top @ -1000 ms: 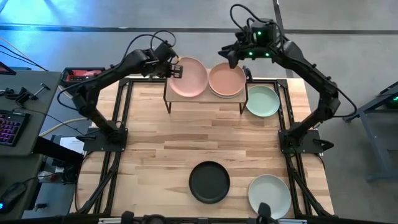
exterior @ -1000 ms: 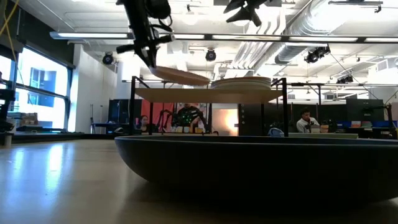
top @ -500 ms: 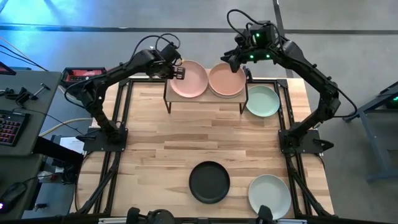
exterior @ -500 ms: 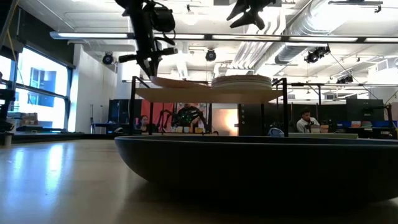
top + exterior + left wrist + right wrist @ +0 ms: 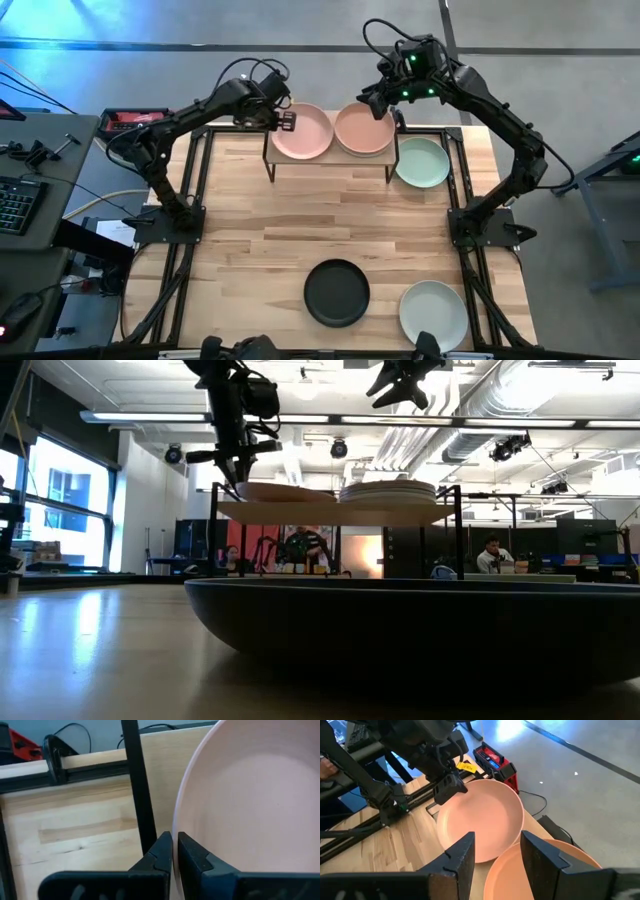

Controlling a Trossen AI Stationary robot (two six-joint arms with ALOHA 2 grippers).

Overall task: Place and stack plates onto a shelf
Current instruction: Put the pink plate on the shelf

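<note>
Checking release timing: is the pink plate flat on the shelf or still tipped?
Flat. In the low view the pink plate lies level on the shelf; the left gripper pinches its rim.

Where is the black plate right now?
In the high view, the black plate lies on the tabletop near the front edge, about centre, just left of a pale green plate, far from the shelf.

The wooden tabletop [image 5: 260, 230] carries a small shelf [image 5: 330, 160] at its far edge, a pale green plate [image 5: 422, 162] just beside it, a black plate [image 5: 337, 293] and another pale green plate [image 5: 433, 314] near the front; the shelf bears a pink plate [image 5: 303, 132] and a peach stack [image 5: 364, 130]
</note>
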